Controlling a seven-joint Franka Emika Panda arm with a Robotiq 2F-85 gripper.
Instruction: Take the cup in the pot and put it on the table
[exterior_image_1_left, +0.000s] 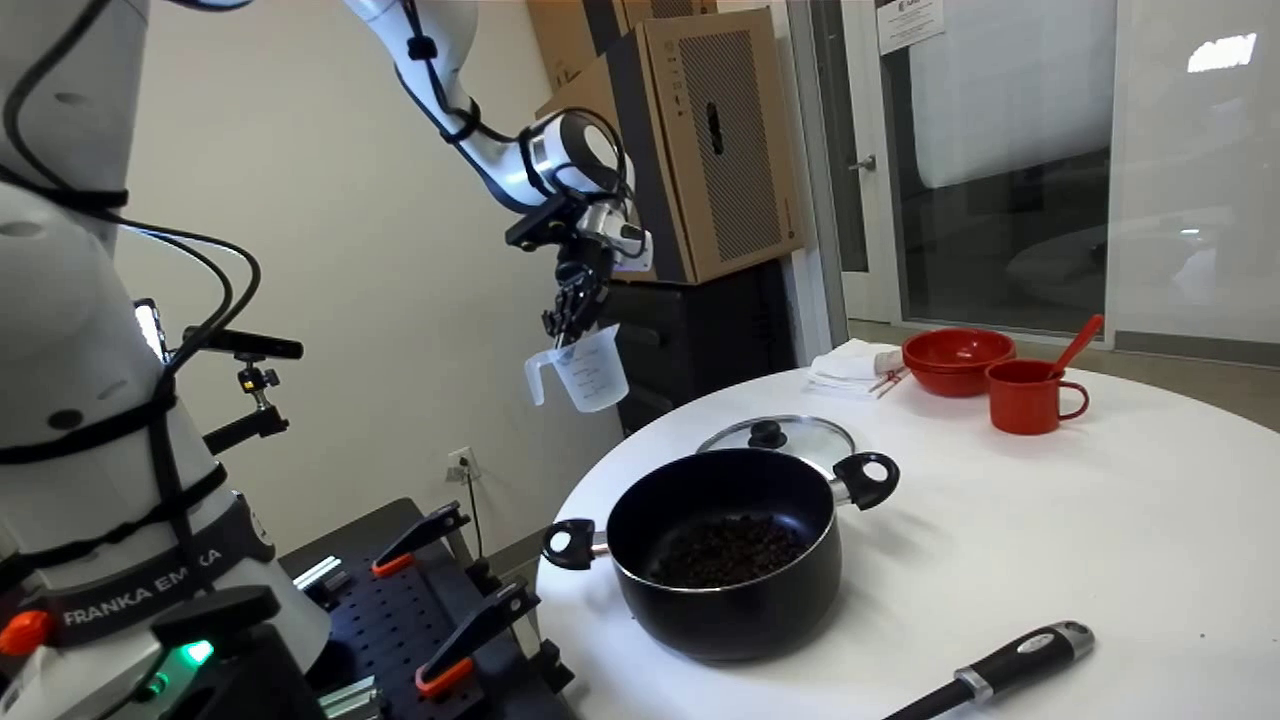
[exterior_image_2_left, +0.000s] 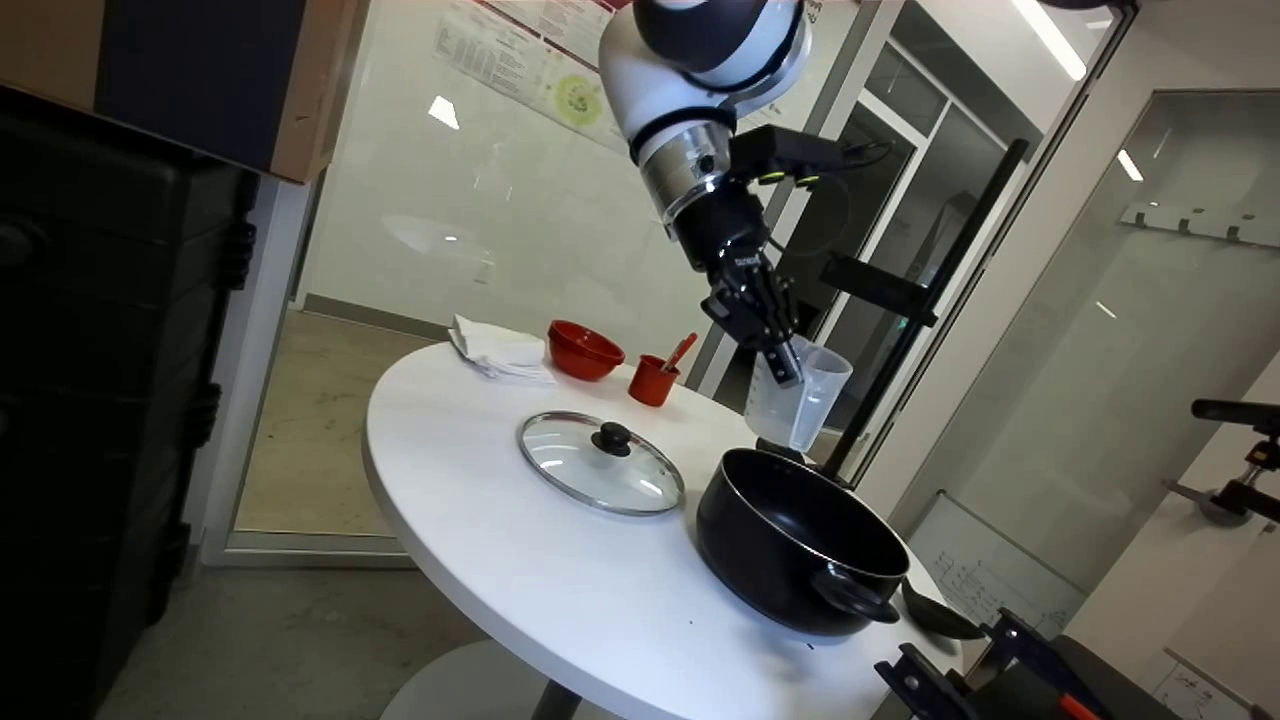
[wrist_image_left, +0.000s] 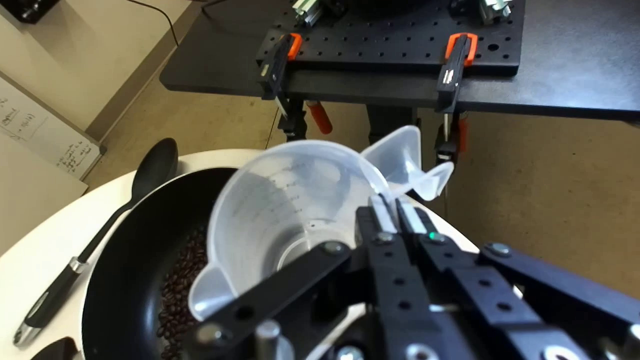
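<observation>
Aloft, the cup (wrist_image_left: 295, 200) shows translucent, whitish walls that taper toward the base, with printed graduation marks, a pouring spout and a broad strap handle whose lower end is free. A small dark speck shows inside, close to the base. The cup is held in the air, outside the pot (exterior_image_1_left: 720, 625), near the edge of the tabletop (exterior_image_1_left: 1010, 530) that faces the black bench (wrist_image_left: 575, 55); in an exterior view it appears slightly tilted. Whether any part of it overhangs the pot cannot be told. The gripper (wrist_image_left: 396, 214) is nearly closed: only a narrow slit separates its fingertips (wrist_image_left: 412, 220), and thin plastic of the cup lies pinched in it, beside the root of the handle. The pot, black with two loop handles, stands close to the same edge and contains dark brown beans (wrist_image_left: 182, 285). Just beside it, the glass lid (exterior_image_2_left: 600, 480) lies knob upward on the tabletop. A black spoon (wrist_image_left: 156, 167) rests with its head near the edge. Along another stretch of the edge, well apart from the pot, sit red bowls (exterior_image_1_left: 958, 385), a red mug (exterior_image_1_left: 1022, 400) and white folded napkins (exterior_image_2_left: 497, 345).
</observation>
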